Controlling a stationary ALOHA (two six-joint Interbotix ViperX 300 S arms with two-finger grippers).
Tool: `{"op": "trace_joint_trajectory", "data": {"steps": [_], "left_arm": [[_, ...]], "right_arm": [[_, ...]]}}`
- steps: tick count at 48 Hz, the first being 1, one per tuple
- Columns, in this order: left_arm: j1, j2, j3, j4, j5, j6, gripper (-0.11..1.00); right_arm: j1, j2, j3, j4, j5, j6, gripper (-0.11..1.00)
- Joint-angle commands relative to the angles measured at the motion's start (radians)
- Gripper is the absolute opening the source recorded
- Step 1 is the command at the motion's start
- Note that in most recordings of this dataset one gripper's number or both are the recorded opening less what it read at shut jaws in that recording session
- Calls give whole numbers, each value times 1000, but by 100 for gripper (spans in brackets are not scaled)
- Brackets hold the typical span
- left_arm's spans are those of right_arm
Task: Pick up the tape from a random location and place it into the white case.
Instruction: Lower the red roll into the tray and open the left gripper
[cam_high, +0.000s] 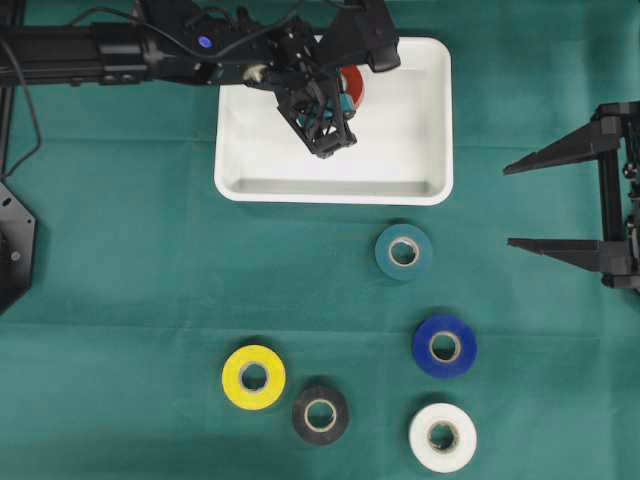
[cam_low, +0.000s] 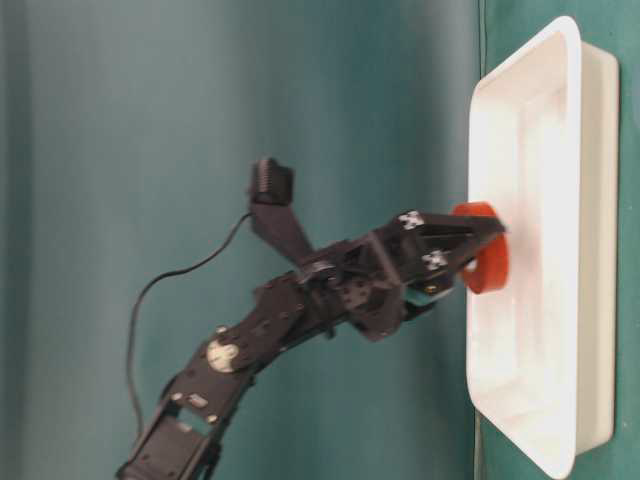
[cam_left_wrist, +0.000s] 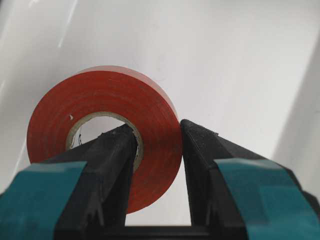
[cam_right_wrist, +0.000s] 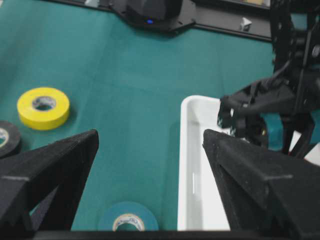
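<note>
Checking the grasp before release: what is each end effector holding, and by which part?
The left end effector holds the red tape roll by its wall, one finger through the core, one outside, over the white case. The right end effector holds nothing.

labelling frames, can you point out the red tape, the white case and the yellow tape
red tape (cam_left_wrist: 107, 97): left wrist view, upper face of the roll.
white case (cam_high: 330, 190): overhead view, near rim.
yellow tape (cam_high: 236, 388): overhead view, flat yellow face left of the core.
</note>
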Motion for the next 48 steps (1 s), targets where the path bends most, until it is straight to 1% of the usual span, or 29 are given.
{"op": "trace_joint_trajectory", "data": {"steps": [1,14,24,26,34,37,38,40,44,48], "left_arm": [[-2,-3,-20,-2,-20,2,24],[-2,8,-23,-2,-2,2,24],[-2,9,-25,-2,-11,0,24],[-2,9,-25,-2,-15,0,29],[-2,8,-21,-2,-28,8,76],[0,8,-21,-2,-28,14,91],[0,8,-21,-2,-28,15,94],[0,8,-21,-2,-28,15,97],[0,6,-20,-2,-25,17,95],[-2,3,-20,-2,-20,17,95]], "right_arm": [[-2,5,-26,-2,-8,-2,90],[-2,5,-28,-5,-8,-2,90],[0,5,-28,-5,-8,-2,90],[0,5,-28,-5,-8,-2,90],[-2,5,-28,-5,-6,-2,90],[-2,5,-26,-5,-5,-2,90],[-2,5,-26,-5,-5,-2,90],[-2,5,-28,-5,-5,-2,90],[-2,5,-28,-6,-5,-2,90],[-2,5,-28,-5,-5,-2,90]]}}
